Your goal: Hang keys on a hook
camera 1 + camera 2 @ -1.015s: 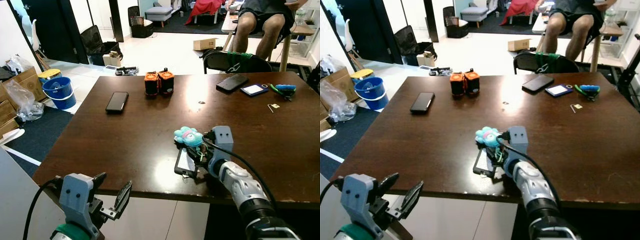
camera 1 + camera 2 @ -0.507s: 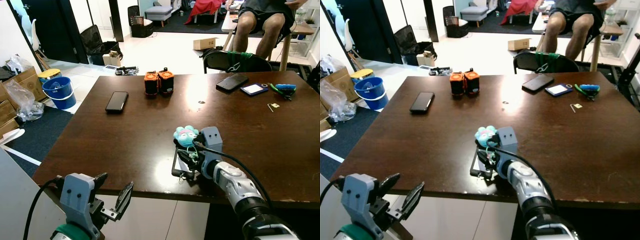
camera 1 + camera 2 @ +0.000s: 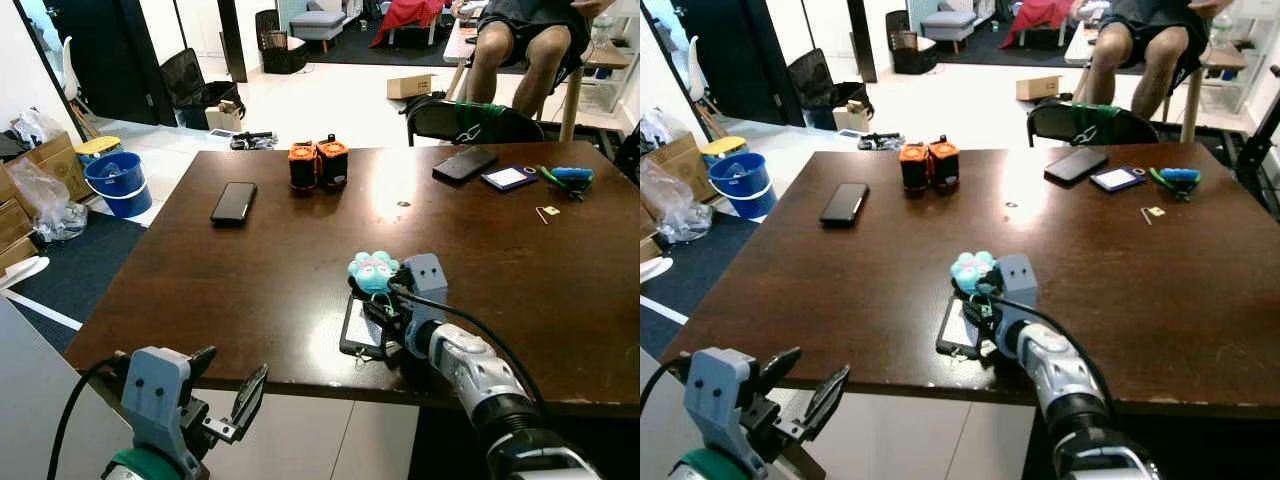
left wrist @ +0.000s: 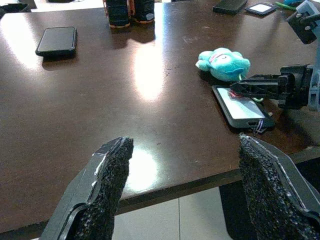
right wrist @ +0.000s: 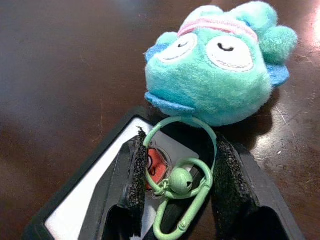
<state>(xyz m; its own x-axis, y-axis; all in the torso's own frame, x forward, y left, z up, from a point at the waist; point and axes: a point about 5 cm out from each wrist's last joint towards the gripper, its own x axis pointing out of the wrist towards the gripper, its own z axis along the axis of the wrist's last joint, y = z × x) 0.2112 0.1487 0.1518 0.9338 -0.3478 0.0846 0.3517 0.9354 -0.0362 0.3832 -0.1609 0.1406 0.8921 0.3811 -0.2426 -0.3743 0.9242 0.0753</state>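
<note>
The left claw [image 3: 222, 398] hangs below the near edge of the desk [image 3: 250, 290], its black fingers spread wide and holding nothing, exactly as it hung a second ago. Farther along the desk lie a phone [image 3: 234, 203] and, beyond it, a pair of orange-and-black blocks [image 3: 318, 165], both untouched.

Near the front edge, the change is small: the right claw [image 5: 175, 192] has shifted a little toward the robot's left since a second ago, and the keys [image 5: 180, 172], a green ring and carabiner with a small bell, have slid with it. The teal plush [image 3: 373, 272] tied to them has turned and shifted a little toward the robot's left, and the card holder [image 3: 362, 326] beneath now lies closer to the desk's edge. In the right wrist view the claw's two pads [image 5: 135, 175] stand narrowly apart on either side of the green ring, the left pad touching it, the right one just beside it; the ring is straddled, not yet pinched.

Judged from this, the grasp is being set up and is not yet secure. The bundle rests on the desk, nothing is lifted, and no hook can be made out. At the far right, a second phone [image 3: 464, 164], a blue card [image 3: 508, 179] and a green-handled tool [image 3: 566, 178] lie well apart from the action, with a seated person [image 3: 520, 45] beyond the desk.
</note>
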